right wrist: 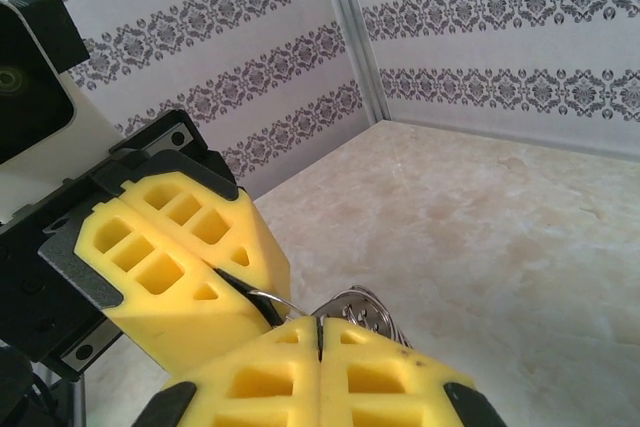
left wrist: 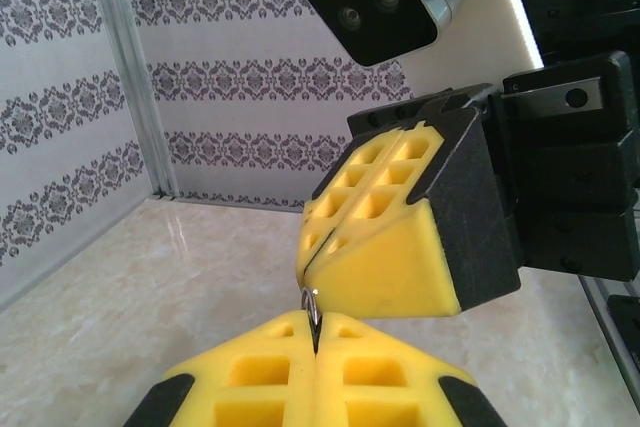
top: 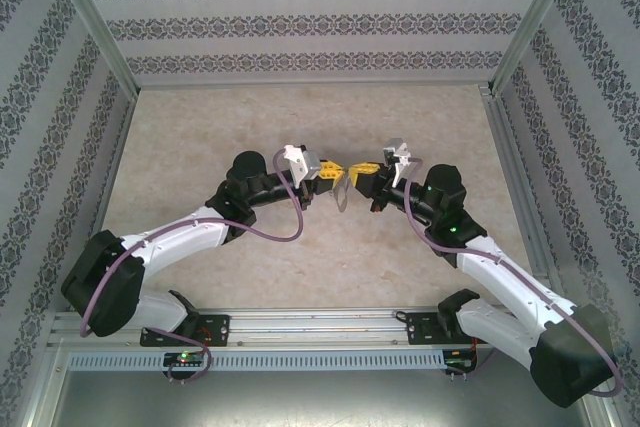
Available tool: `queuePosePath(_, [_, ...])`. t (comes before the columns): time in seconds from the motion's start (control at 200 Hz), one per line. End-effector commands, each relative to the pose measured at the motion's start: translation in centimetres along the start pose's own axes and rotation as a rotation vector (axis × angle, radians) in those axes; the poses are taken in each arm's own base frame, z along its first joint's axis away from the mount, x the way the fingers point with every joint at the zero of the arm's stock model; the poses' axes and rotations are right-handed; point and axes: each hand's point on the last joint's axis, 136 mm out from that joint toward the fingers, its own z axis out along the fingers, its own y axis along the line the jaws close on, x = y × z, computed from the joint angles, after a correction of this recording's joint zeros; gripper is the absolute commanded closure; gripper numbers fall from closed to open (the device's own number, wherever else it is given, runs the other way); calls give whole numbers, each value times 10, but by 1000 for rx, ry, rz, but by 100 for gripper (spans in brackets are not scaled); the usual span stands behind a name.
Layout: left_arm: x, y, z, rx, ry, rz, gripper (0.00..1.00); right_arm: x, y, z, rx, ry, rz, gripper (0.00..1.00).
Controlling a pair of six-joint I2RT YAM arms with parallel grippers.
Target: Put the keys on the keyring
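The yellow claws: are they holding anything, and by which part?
The keyring, by its thin wire rim: the right gripper and the left gripper both look shut on it, with the loop spanning the gap between them.

I see the keyring point(top: 342, 197) as a thin grey metal loop hanging clear of the counter point(top: 300, 117), its wire pinched in the closed pads of my left end effector point(top: 337, 181), with a silvery chain-like bunch point(right wrist: 358, 309) sitting just beside the closed tips of my right end effector point(top: 358, 177).
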Motion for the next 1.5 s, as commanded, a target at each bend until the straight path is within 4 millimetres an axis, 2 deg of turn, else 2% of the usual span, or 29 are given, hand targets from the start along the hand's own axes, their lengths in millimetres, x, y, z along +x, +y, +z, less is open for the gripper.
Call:
queuePosePath(0.0, [-40,-10,-1,23,-156,56,100,2,-6,0,6,10,24,100])
queuePosePath(0.155, [-45,-4,-2,-7,-205,46,100,5,-7,1,-10,26,49,100])
queuePosePath(0.2, [-45,-4,-1,-10,-211,45,100,5,-9,1,-5,30,59,85])
queuePosePath(0.3, [-44,-2,0,-18,-215,44,100,6,-17,-2,23,23,79,68])
queuePosePath(0.425, [-43,-1,1,-20,-217,45,100,-1,-21,-9,34,-5,93,61])
queuePosePath(0.709, [-42,2,4,-8,-224,39,100,-17,-21,-18,52,-53,90,59])
queuePosePath(0.924, [-42,22,-1,-1,-286,-55,100,-28,-39,-20,133,-95,115,58])
queuePosePath(1.089, [-49,42,-13,16,-367,-141,100,-38,-49,-19,145,-140,145,56])
queuePosePath(1.249, [-48,51,-16,32,-377,-174,100,-50,-41,-10,49,-166,159,52])
queuePosePath(1.384, [-47,53,-15,62,-367,-201,100,-58,-32,1,-56,-174,168,47])
queuePosePath(1.494, [-48,53,-14,81,-363,-217,100,-62,-29,8,-117,-185,180,46])
